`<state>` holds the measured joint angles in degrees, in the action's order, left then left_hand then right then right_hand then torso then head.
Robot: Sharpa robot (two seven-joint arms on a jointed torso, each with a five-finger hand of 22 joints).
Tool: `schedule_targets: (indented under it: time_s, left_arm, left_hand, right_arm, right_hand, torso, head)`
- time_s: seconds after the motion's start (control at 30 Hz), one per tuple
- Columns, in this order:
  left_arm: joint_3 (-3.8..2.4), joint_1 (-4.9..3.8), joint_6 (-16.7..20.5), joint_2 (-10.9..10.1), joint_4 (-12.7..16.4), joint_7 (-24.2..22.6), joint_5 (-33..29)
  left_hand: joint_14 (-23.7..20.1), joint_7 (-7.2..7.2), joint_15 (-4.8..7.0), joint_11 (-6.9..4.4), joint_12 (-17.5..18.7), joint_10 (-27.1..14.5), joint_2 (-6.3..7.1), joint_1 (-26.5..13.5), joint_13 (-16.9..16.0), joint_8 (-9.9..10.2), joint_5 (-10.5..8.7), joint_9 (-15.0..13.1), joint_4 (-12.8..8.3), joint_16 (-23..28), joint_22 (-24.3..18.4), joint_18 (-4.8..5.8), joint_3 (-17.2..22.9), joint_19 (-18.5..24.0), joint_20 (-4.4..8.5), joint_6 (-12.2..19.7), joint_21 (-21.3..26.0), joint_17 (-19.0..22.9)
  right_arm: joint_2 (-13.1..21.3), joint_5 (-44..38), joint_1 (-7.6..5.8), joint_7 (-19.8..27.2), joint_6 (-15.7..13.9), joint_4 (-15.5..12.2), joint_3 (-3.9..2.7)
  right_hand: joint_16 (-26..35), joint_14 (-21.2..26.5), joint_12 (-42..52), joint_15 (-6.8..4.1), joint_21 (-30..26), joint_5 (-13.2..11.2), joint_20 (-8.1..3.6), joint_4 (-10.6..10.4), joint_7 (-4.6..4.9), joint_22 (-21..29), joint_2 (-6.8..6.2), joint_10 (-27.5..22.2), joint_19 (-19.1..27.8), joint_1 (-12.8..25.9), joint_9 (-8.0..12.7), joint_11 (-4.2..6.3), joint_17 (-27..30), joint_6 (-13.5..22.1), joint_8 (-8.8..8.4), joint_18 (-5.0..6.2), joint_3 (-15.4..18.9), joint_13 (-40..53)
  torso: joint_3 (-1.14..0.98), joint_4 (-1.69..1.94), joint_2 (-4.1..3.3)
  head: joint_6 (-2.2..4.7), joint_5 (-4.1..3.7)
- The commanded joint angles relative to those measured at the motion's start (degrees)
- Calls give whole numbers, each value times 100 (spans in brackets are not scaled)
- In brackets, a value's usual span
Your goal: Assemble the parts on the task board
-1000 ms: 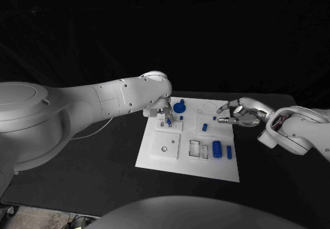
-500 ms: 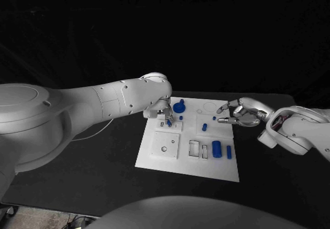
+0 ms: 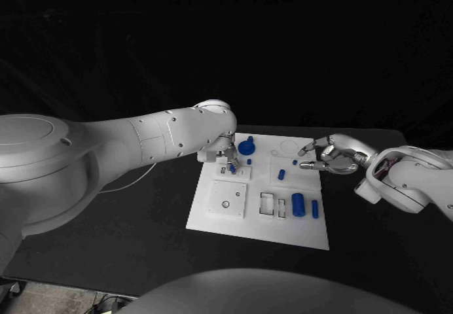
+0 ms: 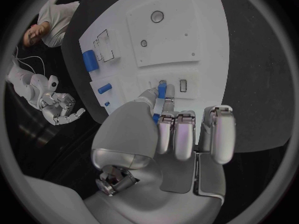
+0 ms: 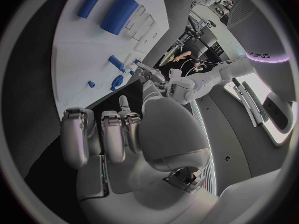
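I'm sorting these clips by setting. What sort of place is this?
Most likely a robotics lab or test bench. A white task board with cut-out slots and small blue parts lies on a black table, worked by two robot hands, the left hand pinching a small blue peg.

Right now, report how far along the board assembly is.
Early stage. The left hand pinches a small blue peg over a socket in the white task board. The right hand holds nothing. A large blue cylinder and thin blue bar lie loose.
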<state>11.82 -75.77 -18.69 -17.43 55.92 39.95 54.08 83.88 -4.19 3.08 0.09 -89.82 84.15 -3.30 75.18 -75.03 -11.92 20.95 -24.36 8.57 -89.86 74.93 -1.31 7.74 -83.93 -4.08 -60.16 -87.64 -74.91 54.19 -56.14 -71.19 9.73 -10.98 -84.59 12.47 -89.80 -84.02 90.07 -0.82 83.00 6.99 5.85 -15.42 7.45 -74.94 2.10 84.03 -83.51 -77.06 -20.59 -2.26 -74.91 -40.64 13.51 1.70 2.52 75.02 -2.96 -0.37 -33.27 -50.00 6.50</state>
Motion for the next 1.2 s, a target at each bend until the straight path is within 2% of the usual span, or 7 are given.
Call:
schedule_targets:
  time_s: [0.03,1.2]
  left_arm:
    - [4,0,-89,5,11,113,-19]
    - [30,48,-96,51,-50,98,-19]
  left_hand:
    - [612,25,-30,-10,-18,585,-2,-47,-1497,-2,2,-17,-5,-14,1062,-2,43,-202,38,10,40,-1509]
    - [612,16,-34,-4,-18,585,27,-83,-1497,18,-3,-48,-10,-14,1034,-10,140,-175,36,27,63,-1509]
  right_arm:
    - [-3,-11,6,43,87,1,1]
    - [1,-30,8,34,104,7,1]
  right_hand:
    - [-20,-598,-7,36,-26,33,4,13,0,-1218,48,597,20,-15,8,-32,-1509,-49,3,47,17,1498]
    - [-20,-598,-7,38,-33,33,6,16,2,-1215,50,597,27,-16,14,-33,-1509,-51,0,49,23,1498]
  torso:
    - [-1,-1,1]
    - [1,0,-2]
  head:
    - [0,1]
    - [0,26]
